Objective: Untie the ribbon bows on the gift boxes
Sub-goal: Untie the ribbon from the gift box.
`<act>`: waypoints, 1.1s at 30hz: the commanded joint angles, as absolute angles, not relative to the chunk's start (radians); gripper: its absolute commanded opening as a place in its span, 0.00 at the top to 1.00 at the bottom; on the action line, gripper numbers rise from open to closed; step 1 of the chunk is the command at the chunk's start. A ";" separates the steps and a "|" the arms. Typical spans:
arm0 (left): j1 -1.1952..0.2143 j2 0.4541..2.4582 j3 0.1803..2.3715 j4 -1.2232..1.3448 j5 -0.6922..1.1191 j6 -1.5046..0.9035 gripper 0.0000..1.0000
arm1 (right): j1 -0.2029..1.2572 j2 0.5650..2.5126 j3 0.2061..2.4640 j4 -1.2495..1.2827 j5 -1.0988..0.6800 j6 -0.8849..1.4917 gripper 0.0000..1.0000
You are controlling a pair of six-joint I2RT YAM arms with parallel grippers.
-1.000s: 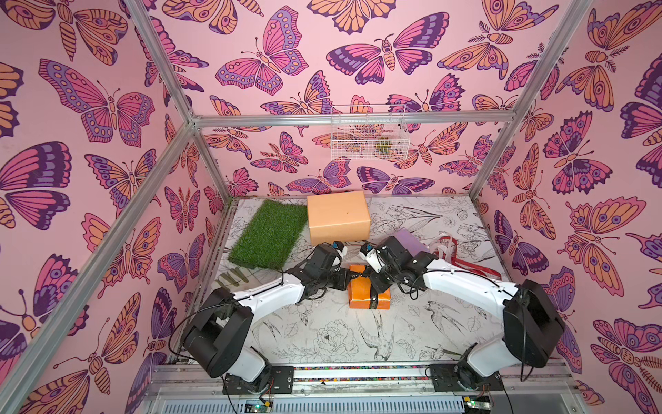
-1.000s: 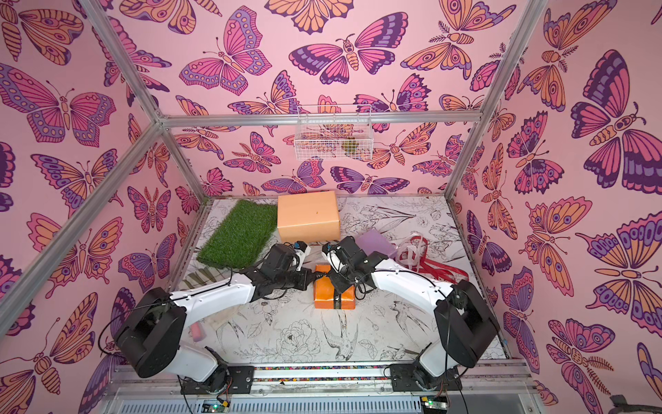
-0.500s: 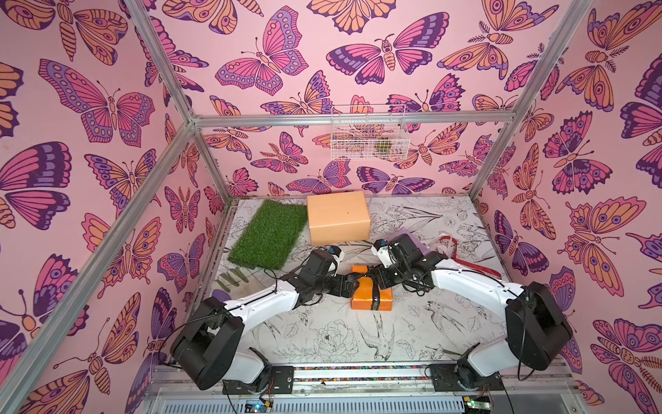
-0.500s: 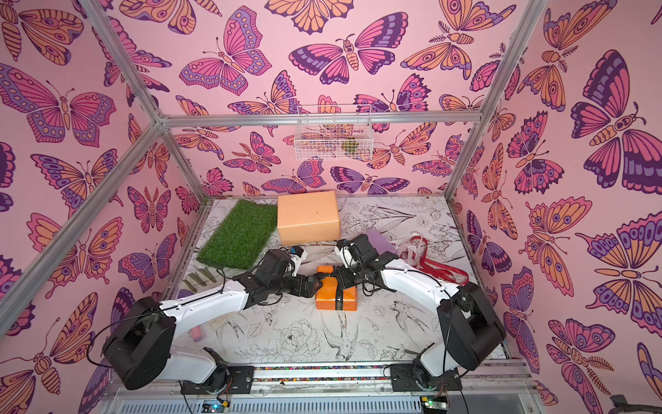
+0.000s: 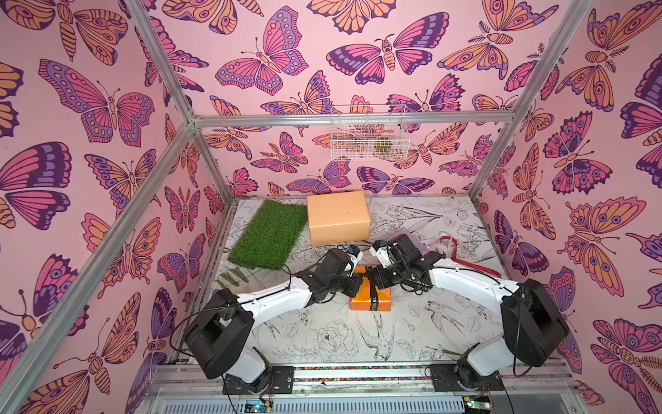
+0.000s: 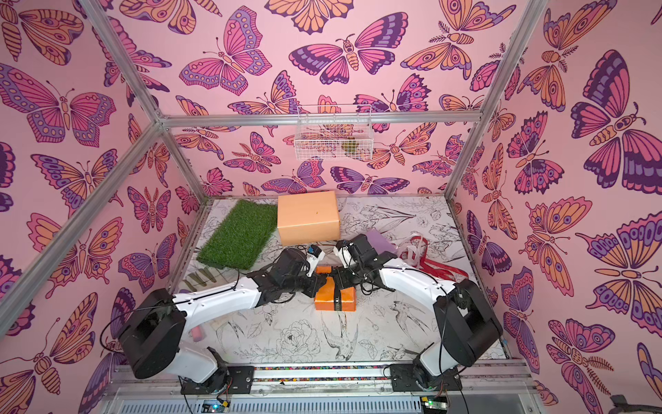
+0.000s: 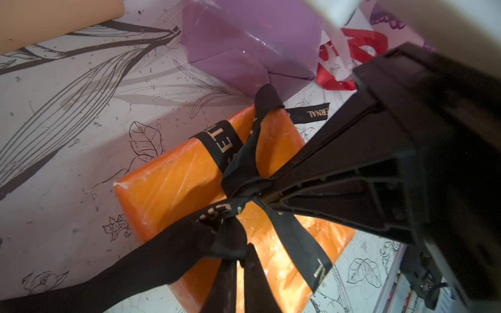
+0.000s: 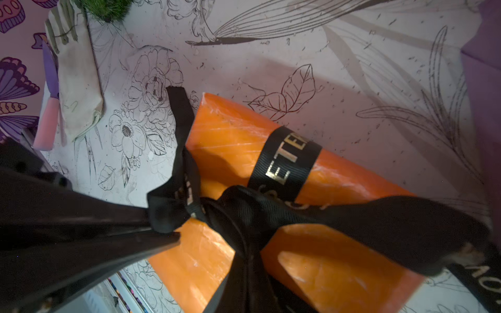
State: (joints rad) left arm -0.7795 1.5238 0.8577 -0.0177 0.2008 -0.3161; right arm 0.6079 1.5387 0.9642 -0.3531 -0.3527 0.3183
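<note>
I stood by and saw the orange box (image 5: 370, 299) near the middle of the worktop (image 5: 322, 340). The black ribbon (image 7: 244, 168) was tied round it, its band running near to far and its knot sitting on top towards the far end. Both arms met right over that knot, one coming in from the left and one from the right, so neither was the nearer (they were all but nose to nose).

What mattered, to my eye, was the line between them. A loop of the bow ran left from the knot into the left fingers (image 7: 225, 287), and the knot itself lay at the tip of the right fingers (image 7: 339, 162). I judged any pull would have to follow that left-right line, drawing the loop off to the left while the knot was held.

The left fingers were nearly together, only a slit between them, and pinched the loop. The right fingers were pressed tight together with their tips on the ribbon at the knot. I took that for a grip, though black on black made it hard to be sure. The bow was not yet undone.

The tan box (image 5: 338, 217) at the far side and the lilac box (image 5: 412, 236) behind the right arm bore no ribbon that I could see.
</note>
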 commanded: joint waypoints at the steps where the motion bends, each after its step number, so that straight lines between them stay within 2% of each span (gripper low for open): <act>1: -0.787 1.559 0.898 -0.057 0.128 -0.255 0.83 | 0.602 1.558 0.974 -0.367 -0.383 0.334 1.00; 3: -0.787 1.570 0.904 -0.058 0.095 -0.249 0.82 | 0.601 1.554 0.973 -0.366 -0.389 0.333 1.00; 5: -0.789 1.579 0.909 -0.061 0.036 -0.245 0.68 | 0.600 1.549 0.971 -0.364 -0.399 0.334 1.00; 9: -0.790 1.610 0.929 -0.050 -0.077 -0.247 0.56 | 0.600 1.541 0.964 -0.349 -0.460 0.323 1.00; 15: -0.790 1.688 0.927 0.063 -0.307 -0.288 0.55 | 0.600 1.546 0.941 -0.338 -0.510 0.319 1.00; 21: -0.789 1.689 0.878 0.126 -0.459 -0.361 0.54 | 0.589 1.485 0.886 -0.346 -0.450 0.337 1.00; 29: -0.777 1.675 0.835 0.170 -0.450 -0.401 0.54 | 0.543 1.372 0.761 -0.300 -0.409 0.393 1.00; 33: -0.769 1.669 0.824 0.177 -0.381 -0.405 0.54 | 0.518 1.356 0.730 -0.271 -0.381 0.418 1.00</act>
State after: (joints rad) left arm -0.7784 1.6760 0.8463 0.1577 -0.4122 -0.3870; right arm 0.5365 1.3605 0.7551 -0.2741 -0.4358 0.3874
